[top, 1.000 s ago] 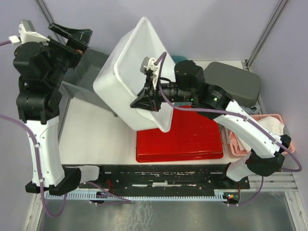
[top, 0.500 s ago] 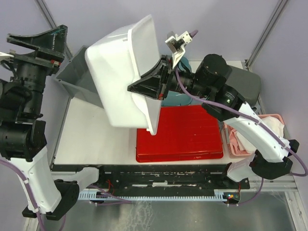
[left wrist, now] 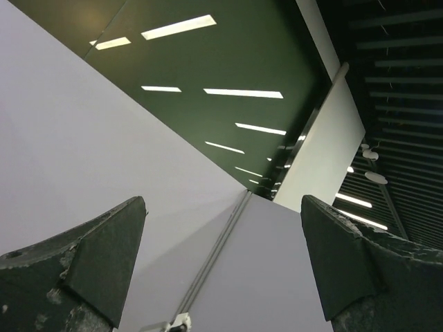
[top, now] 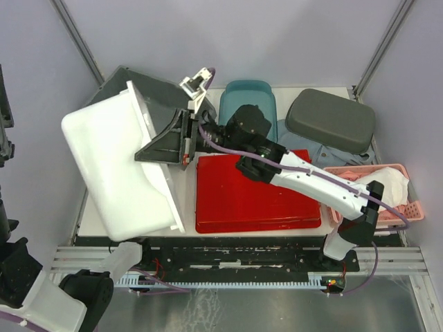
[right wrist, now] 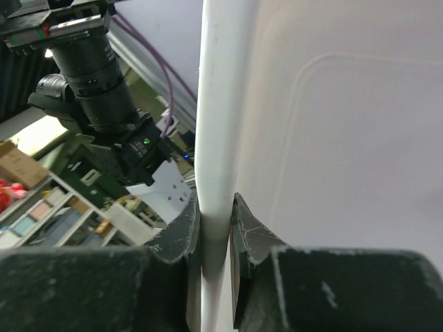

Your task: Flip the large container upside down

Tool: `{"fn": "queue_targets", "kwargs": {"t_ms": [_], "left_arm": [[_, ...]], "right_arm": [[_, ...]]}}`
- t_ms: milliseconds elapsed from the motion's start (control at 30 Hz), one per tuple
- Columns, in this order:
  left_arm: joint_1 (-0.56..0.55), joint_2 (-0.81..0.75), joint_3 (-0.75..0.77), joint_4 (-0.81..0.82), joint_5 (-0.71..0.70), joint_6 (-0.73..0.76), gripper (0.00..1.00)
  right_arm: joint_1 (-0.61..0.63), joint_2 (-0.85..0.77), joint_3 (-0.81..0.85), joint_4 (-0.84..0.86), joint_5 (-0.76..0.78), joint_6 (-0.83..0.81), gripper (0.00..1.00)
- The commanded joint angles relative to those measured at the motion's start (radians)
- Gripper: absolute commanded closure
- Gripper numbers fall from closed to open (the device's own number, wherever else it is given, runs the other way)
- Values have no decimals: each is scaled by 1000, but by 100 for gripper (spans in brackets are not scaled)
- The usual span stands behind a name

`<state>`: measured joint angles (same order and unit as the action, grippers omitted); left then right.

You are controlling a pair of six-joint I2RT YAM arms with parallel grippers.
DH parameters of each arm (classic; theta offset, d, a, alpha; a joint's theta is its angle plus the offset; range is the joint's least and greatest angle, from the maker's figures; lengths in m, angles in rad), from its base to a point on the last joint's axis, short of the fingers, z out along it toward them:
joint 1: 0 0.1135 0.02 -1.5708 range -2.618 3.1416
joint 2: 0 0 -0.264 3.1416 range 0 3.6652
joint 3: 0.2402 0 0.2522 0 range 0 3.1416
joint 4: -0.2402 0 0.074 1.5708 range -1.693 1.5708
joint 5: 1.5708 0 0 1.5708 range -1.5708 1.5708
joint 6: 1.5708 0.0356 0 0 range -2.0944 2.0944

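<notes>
The white container hangs tilted over the left side of the surface, reaching out past its left edge. Its closed base faces up and to the left. Its mouth faces right and down, towards the right arm. Its long axis runs from the far side to the near side, leaning a little to the right at the near end, and the rim follows that line. Whether the near corner touches the surface cannot be told. The right gripper holds the rim near its middle. In the right wrist view the gripper has both fingers pressed tight on the rim, one on each side. The rim stands upright in that view, with the smooth wall of the container filling the right half. The left gripper points up at a wall and a dark ceiling, with its fingers wide apart and nothing between them. In the top view the left arm shows only in part, at the lower left. A grey bin sits just behind the container at the far left. A teal tub is beside it, with a grey lid to its right. A red tray lies flat in the middle of the surface, just right of the container. A pink basket with white cloth sits at the right edge.
</notes>
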<state>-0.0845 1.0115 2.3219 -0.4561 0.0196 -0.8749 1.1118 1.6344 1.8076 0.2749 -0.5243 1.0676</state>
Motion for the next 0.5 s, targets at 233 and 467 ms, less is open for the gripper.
{"fn": "queue_targets", "kwargs": {"t_ms": [233,467], "left_arm": [[2,48,-30,1,65,-70,1],[2,56,-58,-13,75,-64,1]], "right_arm": [[118,146,202,356,-2,89,98],[119,217,-2,661,142,191,98]]}}
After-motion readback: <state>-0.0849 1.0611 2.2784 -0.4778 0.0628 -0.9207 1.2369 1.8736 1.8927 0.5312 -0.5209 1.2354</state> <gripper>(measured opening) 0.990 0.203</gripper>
